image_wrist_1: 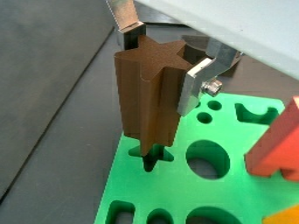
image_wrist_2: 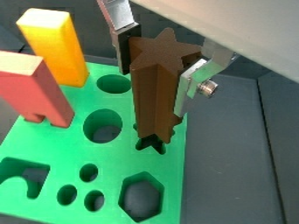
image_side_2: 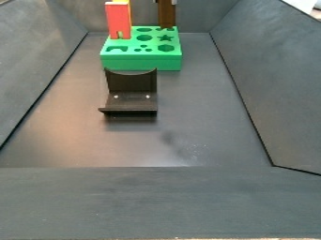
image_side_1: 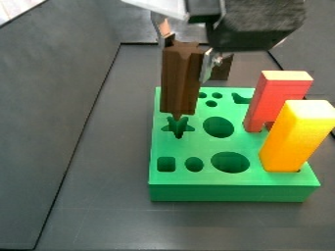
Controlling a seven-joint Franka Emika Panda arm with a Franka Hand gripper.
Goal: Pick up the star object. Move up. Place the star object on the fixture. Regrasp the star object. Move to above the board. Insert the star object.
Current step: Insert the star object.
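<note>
While the claw (image_wrist_1: 158,66) grips the upper part of the brown star peg (image_wrist_1: 149,96) in a wrist view, its silver fingers (image_wrist_1: 197,72) pressing the sides, the peg stands upright with its lower tip just above the star-shaped hole (image_wrist_1: 153,159) of the green board (image_wrist_1: 140,197); a red block (image_wrist_1: 281,140) stands in the board close by. Both wrist views show this, and from the opposite angle the claw (image_wrist_2: 158,57) holds the peg (image_wrist_2: 156,92) the same way, tip above the star hole (image_wrist_2: 152,145), with the yellow block (image_wrist_2: 55,44) and the red block (image_wrist_2: 35,87) standing in their own holes, while the round holes and the hexagon hole (image_wrist_2: 142,192) lie empty. Seen from a side view, the peg (image_side_1: 179,83) appears vertical over the board (image_side_1: 222,186), with the claw (image_side_1: 183,39) above it. Farther off in a side view, the dark fixture (image_side_2: 130,97) sits empty on the floor just in front of the board (image_side_2: 142,56), and the peg (image_side_2: 164,12) is small at the far end. My judgement is that the insertion has not yet begun, and the risk is jamming: if the star points are slightly rotated off the hole's points, or the peg tilts in the grip, pushing down could wedge it or shift the board.
</note>
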